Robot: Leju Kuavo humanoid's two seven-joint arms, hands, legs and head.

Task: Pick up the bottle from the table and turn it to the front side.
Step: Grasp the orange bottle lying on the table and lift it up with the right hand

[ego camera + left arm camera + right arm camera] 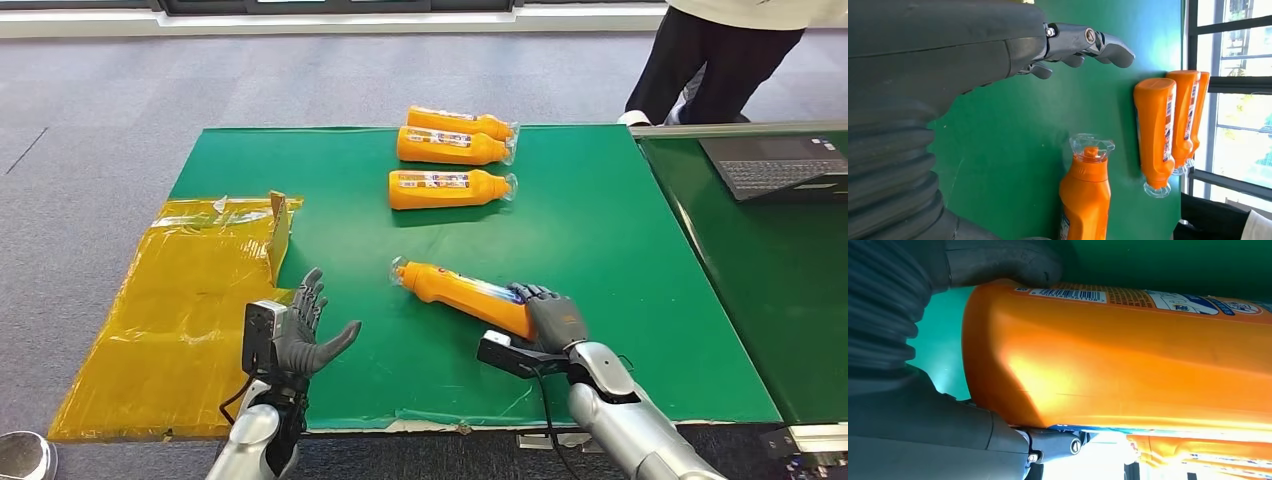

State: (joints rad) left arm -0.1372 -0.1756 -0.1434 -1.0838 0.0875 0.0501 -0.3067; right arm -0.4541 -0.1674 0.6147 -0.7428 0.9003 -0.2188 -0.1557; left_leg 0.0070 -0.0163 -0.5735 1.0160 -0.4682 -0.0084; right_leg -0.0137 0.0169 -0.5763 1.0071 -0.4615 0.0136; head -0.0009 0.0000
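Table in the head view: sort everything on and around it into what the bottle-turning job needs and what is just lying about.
Job:
- held bottle, gripped at its base
- right hand gripping it
- left hand, open, holding nothing
- green table

Lying about:
- three bottles in a row
- yellow taped sheet
- laptop on the side table
- person standing beyond

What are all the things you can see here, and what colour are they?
Bottles: four, orange. Three lie in a row at the table's far side; one lies nearer, held at its base.
Table: one, green, under the bottles.
Sheet: one, yellow, crinkled, at the table's left edge.
Laptop: one, dark, on the second green table to the right.
Person: one, dark trousers, standing beyond the table.
Left hand: grey, fingers apart, holding nothing.
Right hand: grey, gripping the near bottle.
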